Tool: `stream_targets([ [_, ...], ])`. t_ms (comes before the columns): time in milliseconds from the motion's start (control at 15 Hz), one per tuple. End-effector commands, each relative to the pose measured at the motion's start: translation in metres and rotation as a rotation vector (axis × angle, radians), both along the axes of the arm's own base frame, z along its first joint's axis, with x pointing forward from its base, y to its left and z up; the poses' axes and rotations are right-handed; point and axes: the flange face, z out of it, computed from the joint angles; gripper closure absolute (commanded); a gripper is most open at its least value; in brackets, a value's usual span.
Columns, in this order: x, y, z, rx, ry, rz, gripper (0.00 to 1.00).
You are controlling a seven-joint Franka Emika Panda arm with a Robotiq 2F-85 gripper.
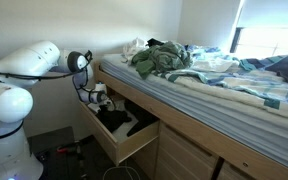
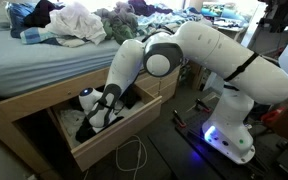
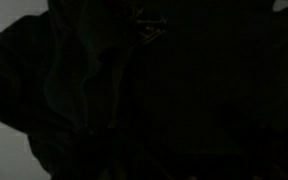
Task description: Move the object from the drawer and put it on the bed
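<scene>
Bedroom scene, folks: the tall wooden bed [image 1: 234, 92] with its striped bedding sits directly above the drawer [image 1: 126, 150], which stands pulled out from under the frame. The arm reaches down into that drawer, and the tool [image 1: 102, 99] is buried in the black garment [image 1: 120, 122] lying along the drawer's pale floor. In an exterior view the tool [image 2: 98, 109] sits near the drawer's middle, with dark cloth [image 2: 85, 130] spilling toward the front wall [image 2: 114, 138]. The wrist view is almost all black fabric [image 3: 164, 90], pressed up close. I cannot tell how the jaws stand, wide or pinching; the cloth swallows them.

So this looks like the grab itself. To do it well, the jaws want a thick bunched fold, not a thin skin of fabric, and should close fully before any lift. Next comes pulling out toward the drawer's front, because the bed frame overhangs the drawer's back. Lift high enough that the trailing ends clear the front wall. A loose pile of clothes [image 1: 160, 60] sits on the bedding above the drawer, so the landing spot needs picking with care.
</scene>
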Motion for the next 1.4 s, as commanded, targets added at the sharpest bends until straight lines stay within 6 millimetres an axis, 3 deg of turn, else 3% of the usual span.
stream_targets([
  [0, 0.007, 0.003, 0.001, -0.009, 0.019, 0.007, 0.49],
  [467, 0.015, 0.006, 0.018, -0.011, 0.014, 0.006, 0.97],
  [1333, 0.014, 0.032, 0.1, 0.0, 0.048, 0.137, 0.96],
])
